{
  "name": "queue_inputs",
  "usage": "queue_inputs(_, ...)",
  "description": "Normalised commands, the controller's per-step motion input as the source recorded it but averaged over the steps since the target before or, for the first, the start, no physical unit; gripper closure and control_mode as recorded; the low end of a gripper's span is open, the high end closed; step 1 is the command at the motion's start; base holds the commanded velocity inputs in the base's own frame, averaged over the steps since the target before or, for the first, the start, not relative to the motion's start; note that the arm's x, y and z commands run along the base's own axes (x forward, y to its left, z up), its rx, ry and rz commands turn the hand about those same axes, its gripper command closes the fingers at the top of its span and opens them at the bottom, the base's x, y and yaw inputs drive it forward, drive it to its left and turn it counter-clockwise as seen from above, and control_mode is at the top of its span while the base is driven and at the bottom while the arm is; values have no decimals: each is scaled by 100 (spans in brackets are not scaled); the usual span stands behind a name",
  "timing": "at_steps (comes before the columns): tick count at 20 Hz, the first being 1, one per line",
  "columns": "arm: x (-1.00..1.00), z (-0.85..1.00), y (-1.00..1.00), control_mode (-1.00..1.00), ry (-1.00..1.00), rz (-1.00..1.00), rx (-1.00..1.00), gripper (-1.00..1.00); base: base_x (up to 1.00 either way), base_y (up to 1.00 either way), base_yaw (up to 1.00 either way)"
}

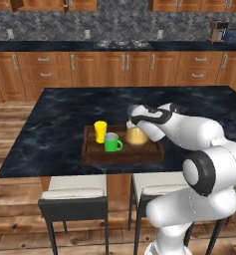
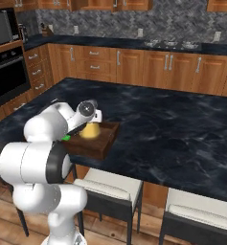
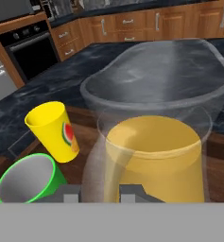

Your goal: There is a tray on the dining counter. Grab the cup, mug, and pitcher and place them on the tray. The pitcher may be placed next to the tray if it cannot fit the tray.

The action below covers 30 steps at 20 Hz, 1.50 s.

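On the cup (image 3: 52,130), a watermelon picture, no writing

Dark brown wooden tray (image 1: 92,154), black white-veined marble counter (image 1: 59,114), yellow cup (image 1: 100,131) with red and green mark, bright green mug (image 1: 111,143) with grey interior, amber-yellow pitcher (image 1: 137,135) with greyish clear neck

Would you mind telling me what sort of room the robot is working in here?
A home kitchen, rendered rather than real: wooden cabinets along the back wall, a built-in oven at one side, and a black marble dining counter with stools tucked under it.
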Motion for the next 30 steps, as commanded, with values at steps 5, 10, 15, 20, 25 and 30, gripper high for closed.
queue_inputs(5, 10, -17, 7, -100, 0, 0, 0, 100, 0, 0, 0)
queue_inputs(10, 0, 0, 2, -100, 0, 0, 0, 100, 0, 0, 0)
queue_inputs(15, 0, 0, 0, -100, 0, 0, 0, 100, 0, 0, 0)
queue_inputs(20, 0, 0, 0, -100, 0, 0, 0, -100, 0, 0, 0)
queue_inputs(25, 0, 0, 0, -100, 0, 0, 0, -100, 0, 0, 0)
queue_inputs(30, 0, 0, -1, -100, 0, 0, 0, -100, 0, 0, 0)
